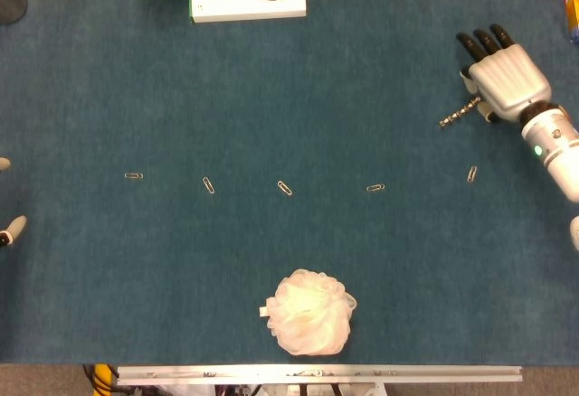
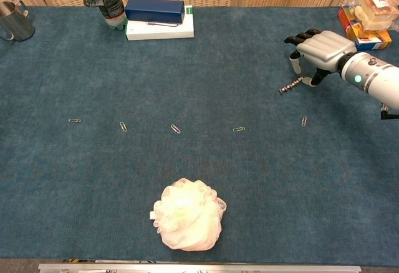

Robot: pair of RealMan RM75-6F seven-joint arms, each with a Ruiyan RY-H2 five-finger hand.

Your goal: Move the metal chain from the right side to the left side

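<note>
Metal chain (image 1: 458, 115) on blue cloth; right hand (image 1: 503, 72) spread above its end; no legible writing.

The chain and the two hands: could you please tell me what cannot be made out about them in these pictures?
- Right hand and chain: the chain's near end shows beside the thumb tip in both views, but contact or grip cannot be judged.
- Left hand: cut off by the head view's left edge, only fingertips show; absent from the chest view.
- Chain links: too small to distinguish.
</note>
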